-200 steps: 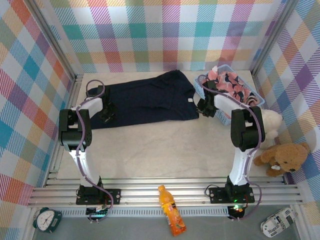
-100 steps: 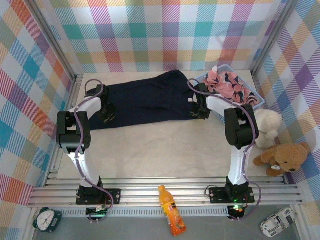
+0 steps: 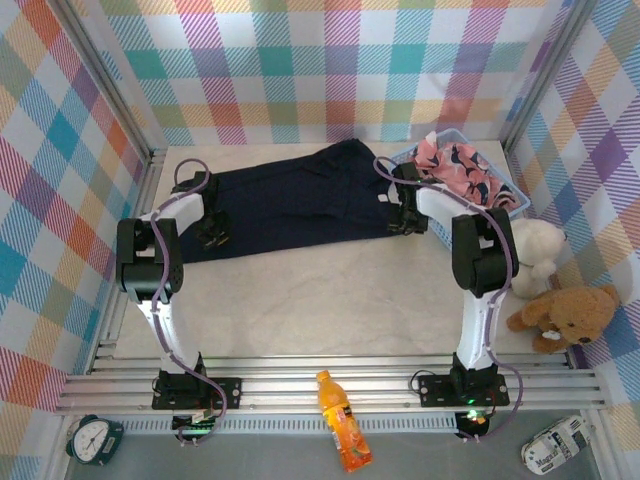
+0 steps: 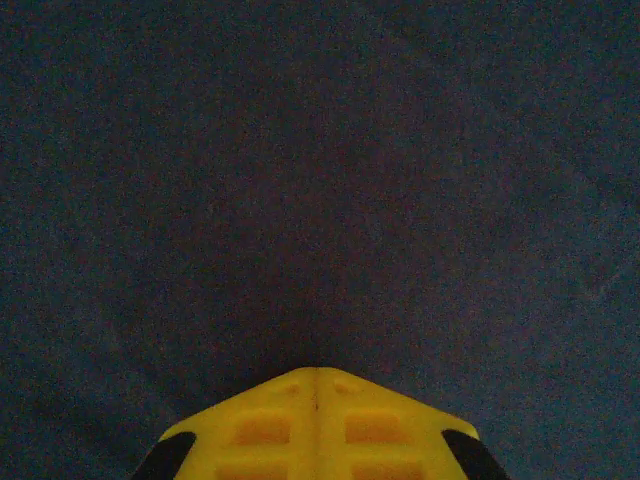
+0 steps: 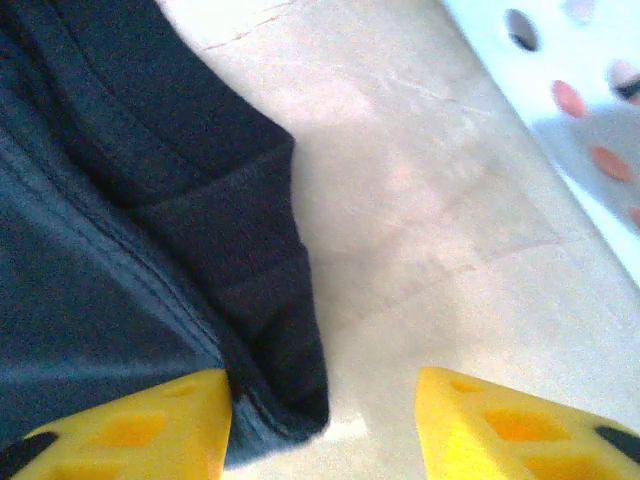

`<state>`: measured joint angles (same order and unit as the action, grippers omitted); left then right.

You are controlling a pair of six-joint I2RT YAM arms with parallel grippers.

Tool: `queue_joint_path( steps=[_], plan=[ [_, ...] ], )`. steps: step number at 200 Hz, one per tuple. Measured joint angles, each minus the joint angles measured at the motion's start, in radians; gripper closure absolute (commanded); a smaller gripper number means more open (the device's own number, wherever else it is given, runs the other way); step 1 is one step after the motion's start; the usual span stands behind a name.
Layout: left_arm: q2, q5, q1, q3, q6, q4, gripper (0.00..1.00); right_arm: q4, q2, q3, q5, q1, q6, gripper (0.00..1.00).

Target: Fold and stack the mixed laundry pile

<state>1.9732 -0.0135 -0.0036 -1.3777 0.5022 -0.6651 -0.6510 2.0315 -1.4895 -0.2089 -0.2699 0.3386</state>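
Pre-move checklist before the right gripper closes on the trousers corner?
1. Right gripper open: ok, fingers apart.
2. Navy trousers corner between its fingers: ok, nearer one finger.
3. Left gripper shut: ok.
4. Left gripper pinching cloth: cannot tell; navy fabric lies ahead of the closed tips.
5. Trousers spread flat on the table: ok.
6. Pink garment out of the way: ok, in the basket.
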Motion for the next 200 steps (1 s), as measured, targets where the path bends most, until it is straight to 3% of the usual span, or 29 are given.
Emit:
queue_joint_path(
  steps=[28, 47, 76, 115, 140, 160, 200],
  plan=[
    [-0.087, -0.052, -0.034, 0.0, 0.011, -0.023, 0.85, -0.027, -0.079, 0.002, 0.016, -0.035, -0.019, 0.51],
    [-0.137, -0.082, -0.082, -0.001, 0.036, 0.002, 0.89, -0.026, -0.092, -0.012, 0.045, -0.082, 0.002, 0.55],
    [-0.101, -0.106, -0.16, -0.008, 0.084, 0.069, 1.0, -0.022, -0.016, -0.082, 0.103, -0.119, 0.061, 0.64],
    [-0.028, -0.073, -0.215, 0.063, 0.159, 0.195, 1.0, -0.016, 0.143, -0.18, 0.132, -0.108, 0.139, 0.66],
    [-0.029, -0.045, -0.218, 0.11, 0.185, 0.237, 1.0, -0.026, 0.158, -0.188, 0.143, -0.098, 0.169, 0.66],
    [-0.057, -0.03, -0.224, 0.161, 0.193, 0.274, 1.0, 0.004, 0.124, -0.121, 0.143, -0.096, 0.178, 0.66],
    [-0.215, -0.03, -0.27, 0.36, 0.2, 0.272, 1.0, 0.019, -0.108, 0.222, 0.17, -0.11, 0.198, 0.67]
  ],
)
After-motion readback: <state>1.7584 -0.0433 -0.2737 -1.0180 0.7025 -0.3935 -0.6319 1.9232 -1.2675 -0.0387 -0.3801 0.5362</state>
